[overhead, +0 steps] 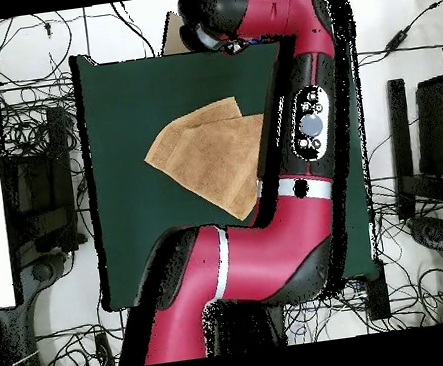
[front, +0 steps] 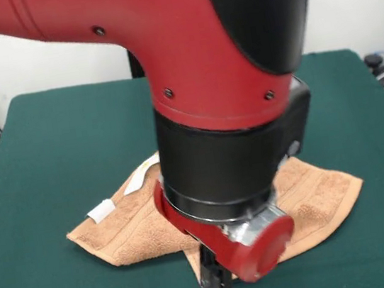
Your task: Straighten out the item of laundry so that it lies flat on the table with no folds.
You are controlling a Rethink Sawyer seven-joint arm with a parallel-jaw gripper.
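The item of laundry (front: 129,231), an orange-tan towel, lies on the green table (front: 48,135) with a white label tag (front: 101,211) at its left edge. A corner is folded over, so one layer overlaps another (overhead: 214,113). From above the towel (overhead: 207,158) sits mid-table at an angle. The arm's wrist fills the front view and hides the towel's middle. My gripper (front: 217,284) hangs below the wrist at the picture's bottom, in front of the towel's near edge. Nothing shows in it. In the overhead view the wrist (overhead: 212,19) sits at the table's top edge and covers the gripper.
The red arm (overhead: 304,130) runs along the table's right side in the overhead view and overlaps the towel's right corner. Cables (overhead: 43,174) and equipment lie on the floor around the table. Green cloth (overhead: 133,243) shows on the towel's other sides.
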